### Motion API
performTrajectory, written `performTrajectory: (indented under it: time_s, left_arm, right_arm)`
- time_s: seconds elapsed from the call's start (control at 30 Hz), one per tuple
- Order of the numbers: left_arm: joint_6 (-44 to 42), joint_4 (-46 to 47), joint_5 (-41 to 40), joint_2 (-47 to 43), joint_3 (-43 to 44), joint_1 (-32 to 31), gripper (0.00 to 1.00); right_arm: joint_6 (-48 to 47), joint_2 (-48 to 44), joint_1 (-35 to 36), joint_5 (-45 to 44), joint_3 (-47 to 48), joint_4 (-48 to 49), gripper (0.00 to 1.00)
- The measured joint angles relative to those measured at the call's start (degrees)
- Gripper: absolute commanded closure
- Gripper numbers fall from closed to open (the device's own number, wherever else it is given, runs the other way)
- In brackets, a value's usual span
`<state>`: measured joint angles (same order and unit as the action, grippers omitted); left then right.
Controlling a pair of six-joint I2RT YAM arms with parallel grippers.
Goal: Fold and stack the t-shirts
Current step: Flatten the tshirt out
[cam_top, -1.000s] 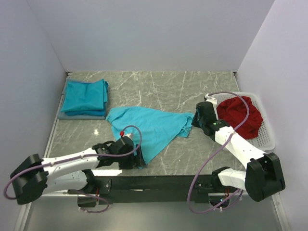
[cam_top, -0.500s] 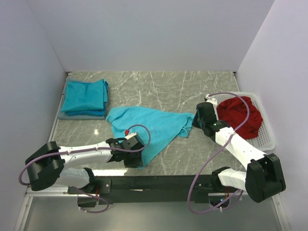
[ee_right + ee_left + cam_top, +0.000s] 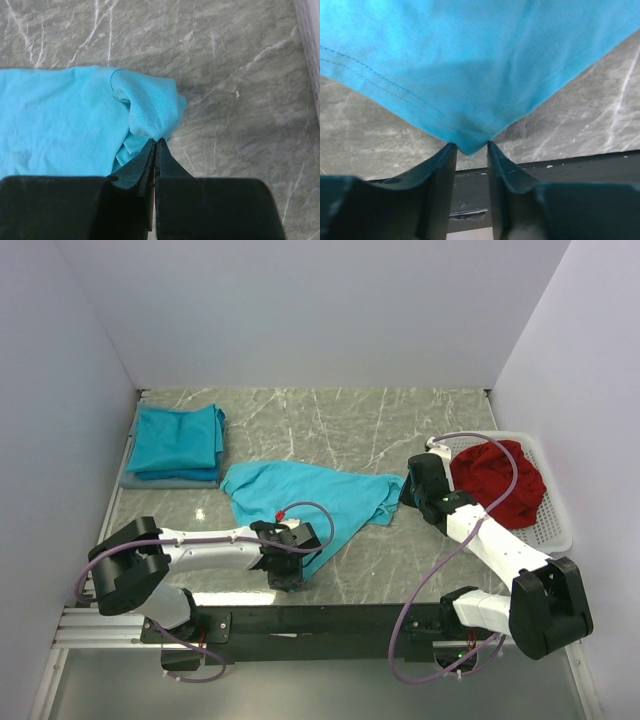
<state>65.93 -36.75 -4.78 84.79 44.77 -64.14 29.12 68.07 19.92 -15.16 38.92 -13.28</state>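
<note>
One turquoise t-shirt [image 3: 310,495] lies crumpled and half spread in the middle of the marble table. My left gripper [image 3: 290,575] is at its near corner by the table's front edge. In the left wrist view the hemmed corner of the t-shirt [image 3: 470,65] dips between the fingertips of the left gripper [image 3: 471,147], whose jaws stand narrowed with a gap left. My right gripper [image 3: 408,490] sits at the shirt's right end. The right wrist view shows this gripper [image 3: 156,141] shut on a bunched fold of the t-shirt [image 3: 60,120]. Folded t-shirts [image 3: 178,440] are stacked at the far left.
A white basket [image 3: 555,530] holding a red cloth [image 3: 497,480] stands at the right edge, just behind the right arm. A grey folded cloth [image 3: 165,480] lies under the turquoise stack. Walls close in the left, back and right. A black rail [image 3: 330,615] runs along the near edge.
My left arm has turned and sunk a little at the shirt's near corner, and its jaws have narrowed around it. The right arm and the shirt have not moved.
</note>
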Motion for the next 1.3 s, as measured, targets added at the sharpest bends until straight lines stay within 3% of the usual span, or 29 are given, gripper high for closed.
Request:
performTrajectory:
  time_s: [0.13, 0.17, 0.47, 0.57, 0.7, 0.9, 1.1, 1.3]
  left_arm:
    - [0.35, -1.64, -0.9, 0.94, 0.81, 0.0, 0.84]
    - [0.39, -1.95, -1.14, 1.07, 0.96, 0.0, 0.99]
    - [-0.17, -2.64, -7.96, -0.28, 2.47, 1.09, 0.99]
    - [-2.16, -2.82, -11.65, -4.52, 4.09, 5.44, 0.99]
    - [-6.69, 0.66, -15.58, -11.74, 7.34, 16.02, 0.99]
    - [-15.91, 4.83, -22.16, -15.67, 18.1, 24.48, 0.99]
    - [-25.86, 5.14, -29.09, -15.76, 32.74, 26.21, 0.99]
    - [-33.79, 9.01, -29.88, -21.73, 37.86, 26.18, 0.99]
  right_arm:
    - [0.0, 0.02, -0.09, 0.0, 0.0, 0.0, 1.0]
    - [0.0, 0.02, -0.09, 0.0, 0.0, 0.0, 1.0]
    - [-0.83, -0.76, -0.11, 0.9, 0.0, 0.07, 1.0]
    - [-1.09, -2.14, -0.11, 1.09, 0.17, -0.04, 1.0]
    - [-1.46, -3.28, -0.11, 0.81, 3.17, -1.22, 1.0]
    - [-2.84, -4.55, -0.11, -0.13, 13.05, -2.23, 1.0]
    - [-5.09, -9.68, -0.11, -0.24, 21.49, -2.27, 1.0]
    - [-7.69, -16.59, -0.11, 0.0, 28.11, -2.91, 1.0]
